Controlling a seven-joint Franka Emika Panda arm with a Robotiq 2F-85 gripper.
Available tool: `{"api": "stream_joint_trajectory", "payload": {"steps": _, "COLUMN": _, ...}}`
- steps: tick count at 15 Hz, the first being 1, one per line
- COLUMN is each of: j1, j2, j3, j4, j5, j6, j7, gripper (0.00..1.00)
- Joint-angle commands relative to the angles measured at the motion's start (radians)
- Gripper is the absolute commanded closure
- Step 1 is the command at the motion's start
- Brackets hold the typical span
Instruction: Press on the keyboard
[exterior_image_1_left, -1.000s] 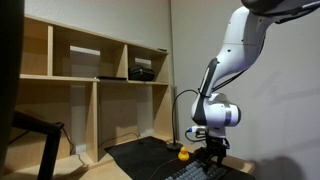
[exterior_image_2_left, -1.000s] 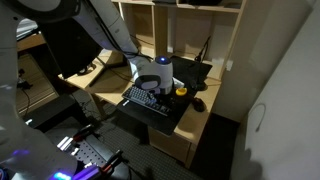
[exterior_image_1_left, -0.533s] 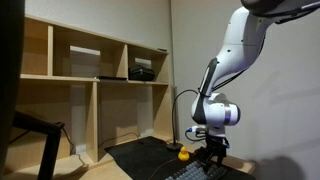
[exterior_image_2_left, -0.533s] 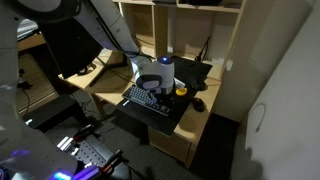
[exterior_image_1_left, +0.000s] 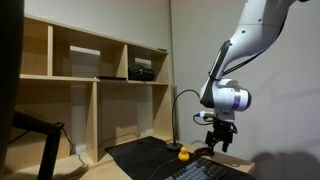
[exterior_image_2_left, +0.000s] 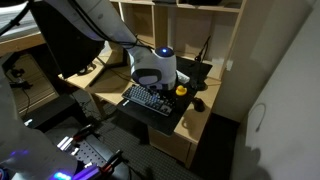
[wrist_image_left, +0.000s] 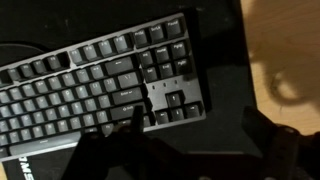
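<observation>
The keyboard (wrist_image_left: 95, 85) is dark grey-black with rows of small keys and fills the upper left of the wrist view. It also shows in both exterior views (exterior_image_1_left: 205, 170) (exterior_image_2_left: 148, 99), lying on a black mat (wrist_image_left: 215, 60). My gripper (wrist_image_left: 195, 130) hangs a short way above the keyboard's right end without touching it. Its two dark fingers are spread apart and hold nothing. In both exterior views the gripper (exterior_image_1_left: 220, 141) (exterior_image_2_left: 160, 86) is lifted off the keys.
A small yellow object (exterior_image_1_left: 183, 155) (exterior_image_2_left: 181, 91) sits on the mat beside the keyboard. A dark mouse (exterior_image_2_left: 198, 103) lies near the desk's edge. Wooden shelves (exterior_image_1_left: 90, 70) stand behind, and a gooseneck lamp (exterior_image_1_left: 178, 110) rises nearby.
The arm has risen and the gripper has lifted up off the keyboard, shifting slightly sideways. The keyboard and the yellow object have not moved.
</observation>
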Motion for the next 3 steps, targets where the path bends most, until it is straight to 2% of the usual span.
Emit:
{"api": "stream_joint_trajectory", "payload": {"steps": 1, "j1": -0.093, "j2": -0.241, "j3": 0.036, "j4": -0.121, "j5": 0.142, "j6": -0.138, "j7": -0.214, "gripper": 0.00}}
{"api": "stream_joint_trajectory", "payload": {"steps": 2, "j1": -0.031, "j2": -0.116, "j3": 0.000, "j4": -0.048, "j5": 0.080, "j6": -0.057, "j7": -0.109, "gripper": 0.00}}
{"api": "stream_joint_trajectory", "payload": {"steps": 3, "j1": -0.045, "j2": -0.169, "j3": -0.003, "j4": -0.067, "j5": 0.106, "j6": -0.104, "j7": -0.154, "gripper": 0.00}}
